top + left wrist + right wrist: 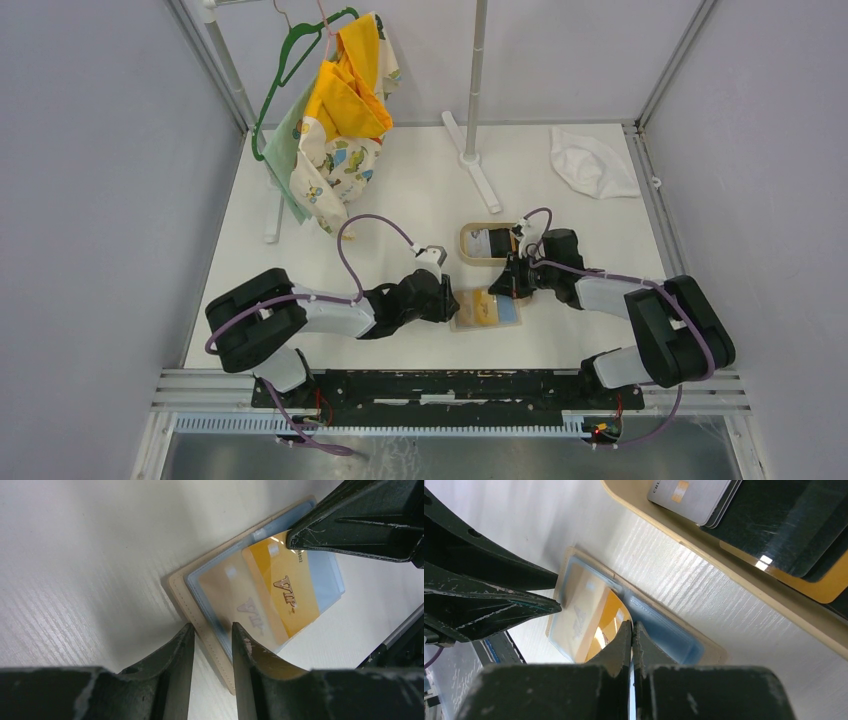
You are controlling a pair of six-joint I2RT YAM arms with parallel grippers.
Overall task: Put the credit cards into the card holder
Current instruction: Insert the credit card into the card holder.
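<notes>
Near table's front edge: right gripper clamps gold-yellow plastic card, left gripper half-open astride tan leather card holder; unpinned holder may slide.

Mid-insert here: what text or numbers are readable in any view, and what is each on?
"VIP": on the gold card lying on the open card holder.
"VIP": fainter, seen through the holder's clear sleeve; second card or reflection, cannot tell.
"8802": end of a number at the gold card's edge; the rest is hidden.
Grey card in the tray: print too small to read.
</notes>
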